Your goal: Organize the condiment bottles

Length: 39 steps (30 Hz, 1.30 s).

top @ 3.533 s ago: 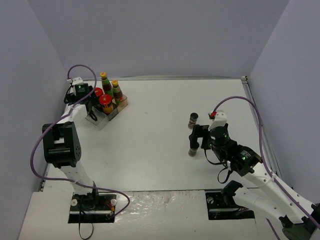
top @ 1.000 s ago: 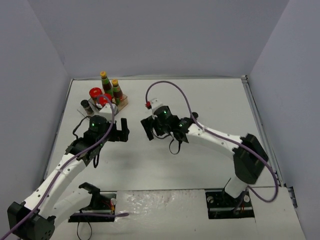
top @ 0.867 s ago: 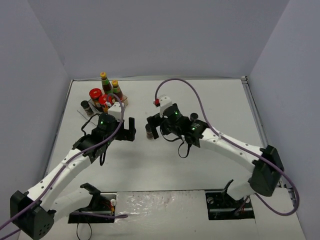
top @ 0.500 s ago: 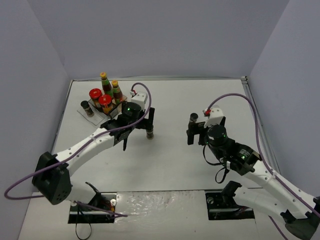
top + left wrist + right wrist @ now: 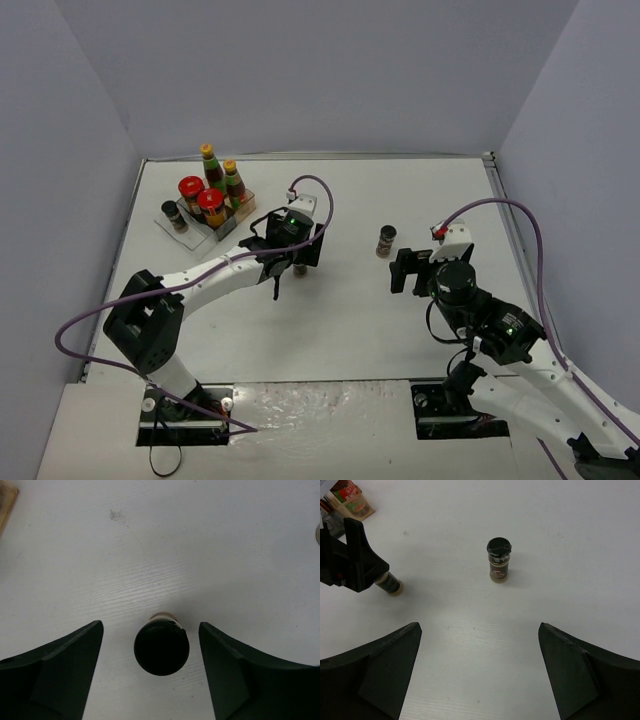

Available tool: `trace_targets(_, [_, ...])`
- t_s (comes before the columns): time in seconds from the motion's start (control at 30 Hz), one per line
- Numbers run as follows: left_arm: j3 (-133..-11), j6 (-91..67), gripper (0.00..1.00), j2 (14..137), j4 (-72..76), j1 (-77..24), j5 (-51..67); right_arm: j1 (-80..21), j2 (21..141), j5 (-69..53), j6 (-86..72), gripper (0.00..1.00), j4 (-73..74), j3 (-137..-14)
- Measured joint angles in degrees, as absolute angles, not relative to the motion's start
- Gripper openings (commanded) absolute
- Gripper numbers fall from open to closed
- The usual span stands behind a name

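A small black-capped spice jar (image 5: 161,649) stands upright on the table between the fingers of my left gripper (image 5: 150,625). A gap shows on each side of it, so the gripper is open around it, not touching. From above, my left gripper (image 5: 298,258) covers most of this jar. A second spice jar (image 5: 386,240) stands alone further right, in front of my open, empty right gripper (image 5: 411,270). In the right wrist view this jar (image 5: 498,560) is well beyond my right gripper (image 5: 480,675). Two yellow-capped bottles (image 5: 207,160), two red-lidded jars (image 5: 210,200) and a third spice jar (image 5: 170,212) stand on the rack.
The stepped clear and tan rack (image 5: 243,205) sits at the back left, near the left wall. Its tan corner (image 5: 6,505) shows at the upper left of the left wrist view. My left arm stretches across the table's left half, and grey walls enclose the table.
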<state>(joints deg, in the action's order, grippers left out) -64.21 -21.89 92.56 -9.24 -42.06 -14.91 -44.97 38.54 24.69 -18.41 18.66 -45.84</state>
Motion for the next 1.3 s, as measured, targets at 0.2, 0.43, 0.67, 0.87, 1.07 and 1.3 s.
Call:
trace_targets(0.2, [-64.4,-23.2,0.41,93.2,-9.4,-42.3,-15.5,-45.0,38.9,24.7,-18.4,1.0,18.7,-45.8])
trace_targets(0.43, [-64.5,-23.5,0.1,93.8,-10.4,-42.7,-15.6,-45.0,38.9,24.7,-18.4,1.0,18.7,-45.8])
trace_targets(0.67, [-66.2,-23.2,0.0,90.9,-16.7,-42.5,-18.6,-45.0,39.6,24.7,-18.4,1.0,18.7,-45.8])
trace_targets(0.87, [-69.1,-21.9,0.0,82.1,-22.4,-36.6,-22.2,-45.0,40.3,24.6,-18.2,1.0,18.6,-45.8])
trace_targets(1.07, [-69.1,-19.7,0.0,74.5,-23.6,-21.0,-22.2,-44.9,41.1,24.4,-18.0,1.0,18.0,-45.8])
trace_targets(1.3, [-69.4,-18.1,0.0,77.3,-22.8,-6.8,-18.7,-44.6,41.6,24.0,-17.9,1.0,17.2,-45.8])
